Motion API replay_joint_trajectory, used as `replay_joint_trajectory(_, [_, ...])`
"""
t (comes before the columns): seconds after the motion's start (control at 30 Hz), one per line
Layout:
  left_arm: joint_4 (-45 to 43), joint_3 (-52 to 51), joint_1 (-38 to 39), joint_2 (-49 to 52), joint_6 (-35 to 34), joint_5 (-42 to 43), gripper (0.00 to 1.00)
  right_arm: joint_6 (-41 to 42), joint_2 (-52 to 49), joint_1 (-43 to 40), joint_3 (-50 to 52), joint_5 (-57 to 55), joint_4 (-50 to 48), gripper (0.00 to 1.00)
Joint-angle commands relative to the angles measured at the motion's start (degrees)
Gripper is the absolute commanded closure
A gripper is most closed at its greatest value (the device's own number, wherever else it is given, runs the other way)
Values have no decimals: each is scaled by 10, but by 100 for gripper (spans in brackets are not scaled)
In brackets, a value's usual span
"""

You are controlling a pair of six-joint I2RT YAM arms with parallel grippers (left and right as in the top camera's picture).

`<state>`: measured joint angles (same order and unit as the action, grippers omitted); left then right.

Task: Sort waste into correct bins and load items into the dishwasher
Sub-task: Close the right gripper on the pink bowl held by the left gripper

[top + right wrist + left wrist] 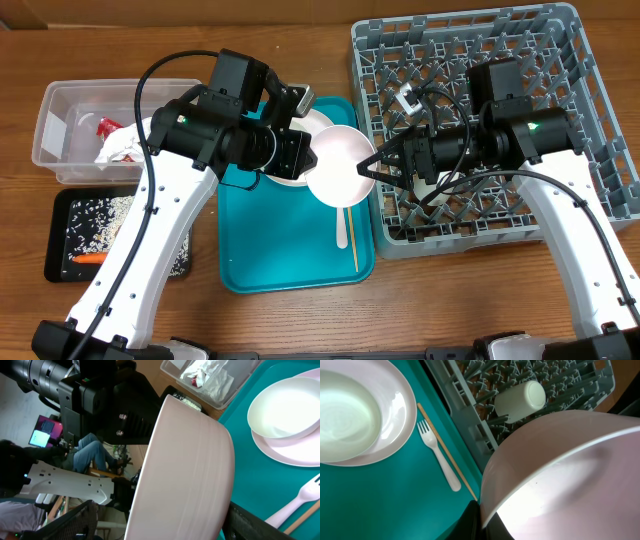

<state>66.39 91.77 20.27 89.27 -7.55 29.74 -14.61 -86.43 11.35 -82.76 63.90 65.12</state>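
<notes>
Overhead, mid-frame: the left gripper is clenched on a white bowl, held above the right edge of the teal tray beside the dish rack. The right gripper straddles the bowl's far rim; it is not gripping yet.

Left wrist: the bowl fills the lower right, above the fork and wooden stick; a cup lies in the rack.

Right wrist: the bowl stands edge-on at centre. If the left gripper lets go before the right has a firm hold, the bowl could drop onto the rack wall or pivot on its thin rim.

Our two arms reach inward, grippers facing.
Left gripper clamps the bowl; right gripper has its jaws spread at the rim.
</notes>
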Motion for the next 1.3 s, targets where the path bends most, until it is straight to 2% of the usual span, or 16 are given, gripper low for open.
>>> replay_joint_trajectory(0.0, [-2,8,4,3,-8,-3,96,4,0,3,1,6,-3,19])
replay_joint_trajectory(0.1, [-3,8,4,3,-8,-3,96,3,0,3,8,6,-4,23])
replay_joint_trajectory(0.27, [-3,8,4,3,-8,-3,95,3,0,3,11,4,-6,36])
replay_joint_trajectory(0.5, [-3,8,4,4,-8,-4,95,3,0,3,11,2,-6,43])
replay_joint_trajectory(0.8, [-4,8,4,4,-8,-4,95,3,0,3,11,0,-6,51])
replay_joint_trajectory(1.1, [-6,8,4,4,-8,-4,95,3,0,3,11,-1,-5,50])
replay_joint_trajectory(1.27, [-5,8,4,4,-8,-4,94,3,0,3,11,-1,-5,57])
